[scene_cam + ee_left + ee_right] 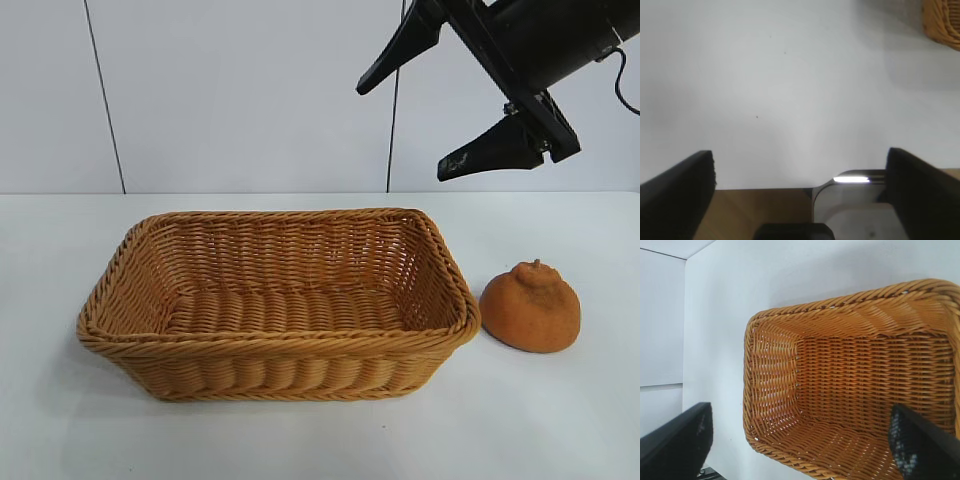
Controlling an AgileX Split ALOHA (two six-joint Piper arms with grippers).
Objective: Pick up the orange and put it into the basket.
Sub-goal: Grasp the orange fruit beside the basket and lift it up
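Well below spread right gripper (412, 100) fingers (490, 150): orange (530, 307), beside basket (275, 300)

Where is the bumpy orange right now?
In the exterior view the orange sits on the white table, just beside the basket on the right arm's side, with the open right gripper hanging high above.

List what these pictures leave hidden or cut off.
- Left gripper: outside the exterior view; only its open fingers show in the left wrist view.
- Orange: absent from both wrist views.
- Basket: only a corner in the left wrist view; cut off in the right wrist view.
- Right gripper: arm cut off by the exterior view's edge.
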